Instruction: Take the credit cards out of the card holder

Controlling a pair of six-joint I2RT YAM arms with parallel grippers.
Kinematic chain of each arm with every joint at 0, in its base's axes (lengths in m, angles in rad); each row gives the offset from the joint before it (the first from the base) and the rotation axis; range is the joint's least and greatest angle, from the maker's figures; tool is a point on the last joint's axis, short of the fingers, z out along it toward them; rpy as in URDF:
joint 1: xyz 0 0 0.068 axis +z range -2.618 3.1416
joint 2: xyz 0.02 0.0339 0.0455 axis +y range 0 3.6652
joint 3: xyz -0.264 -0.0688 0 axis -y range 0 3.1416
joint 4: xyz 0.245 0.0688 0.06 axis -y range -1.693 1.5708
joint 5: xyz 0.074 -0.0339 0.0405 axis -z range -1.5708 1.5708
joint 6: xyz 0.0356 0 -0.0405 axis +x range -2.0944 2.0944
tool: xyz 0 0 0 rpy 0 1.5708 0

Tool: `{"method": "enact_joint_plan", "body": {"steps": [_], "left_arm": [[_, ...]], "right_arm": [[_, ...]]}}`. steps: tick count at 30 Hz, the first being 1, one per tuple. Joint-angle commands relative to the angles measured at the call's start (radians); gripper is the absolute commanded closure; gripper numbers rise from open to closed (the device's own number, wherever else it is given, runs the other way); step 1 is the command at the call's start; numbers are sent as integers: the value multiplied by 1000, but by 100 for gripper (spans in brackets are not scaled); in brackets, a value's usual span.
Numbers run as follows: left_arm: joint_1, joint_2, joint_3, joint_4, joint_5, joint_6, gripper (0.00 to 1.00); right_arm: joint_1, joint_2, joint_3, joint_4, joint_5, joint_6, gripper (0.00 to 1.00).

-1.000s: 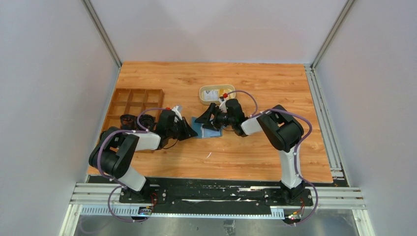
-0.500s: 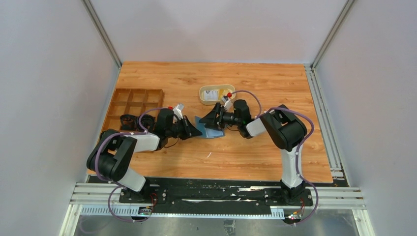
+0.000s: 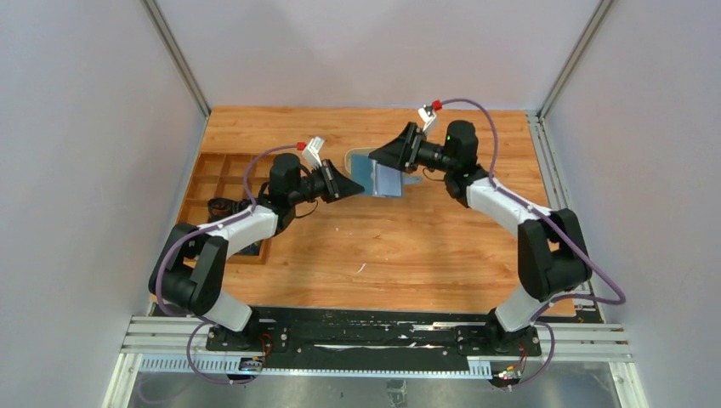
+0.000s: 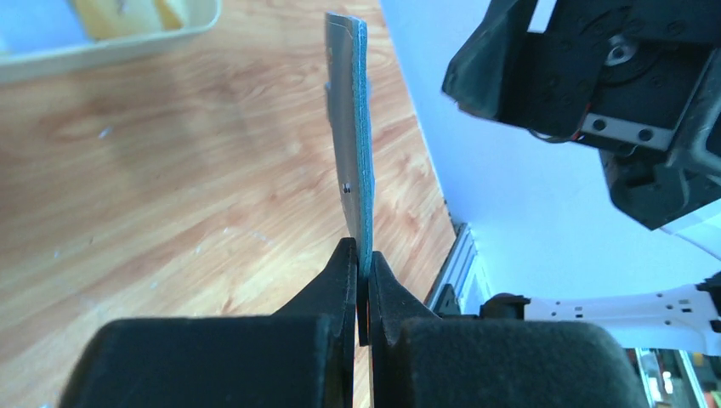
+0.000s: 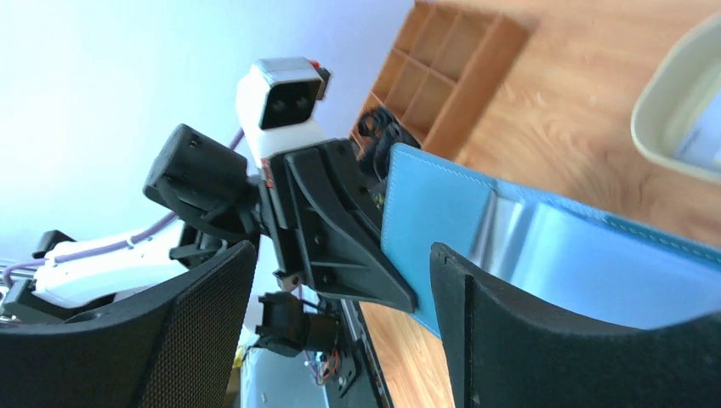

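You're clamping one edge of the card holder (image 4: 350, 127) in your left hand (image 4: 363, 259), holding it clear of the surface (image 3: 408, 246). Your right hand (image 5: 340, 253) is hovering wide open across from it. Next it's needing to close in and pull out whatever's tucked inside, I reckon.

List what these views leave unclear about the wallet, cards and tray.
- Wallet pockets' contents: the left wrist view sees it edge-on, it is too small in the top view, and the right wrist view shows only a glossy pocket, partly behind a finger.
- Tray contents: hidden in the top view by the wallet and right gripper; cut off by frame edges in both wrist views.
- Box: near part hidden by the left arm in the top view.
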Motion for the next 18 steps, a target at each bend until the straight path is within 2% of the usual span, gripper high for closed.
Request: {"method": "enact_joint_plan", "body": {"steps": [1, 4, 6, 11, 13, 15, 18], "left_arm": [[-6, -17, 97, 46, 58, 1, 100], [-6, 2, 151, 107, 100, -41, 100], [-6, 20, 154, 218, 119, -131, 100], [-6, 132, 134, 691, 164, -430, 100], [-6, 176, 132, 834, 170, -535, 100], [-7, 197, 131, 909, 173, -585, 100], [-7, 182, 133, 875, 179, -563, 100]], "right_arm": [[-24, -58, 150, -335, -34, -175, 21], [-34, -72, 192, -366, -39, -178, 21], [-45, -78, 205, -376, -38, -179, 20], [-90, -94, 206, -398, -40, -196, 20], [-113, -109, 198, -404, -38, -202, 20], [-130, -122, 194, -408, -38, -207, 20], [-145, -125, 207, -408, -46, -208, 20]]}}
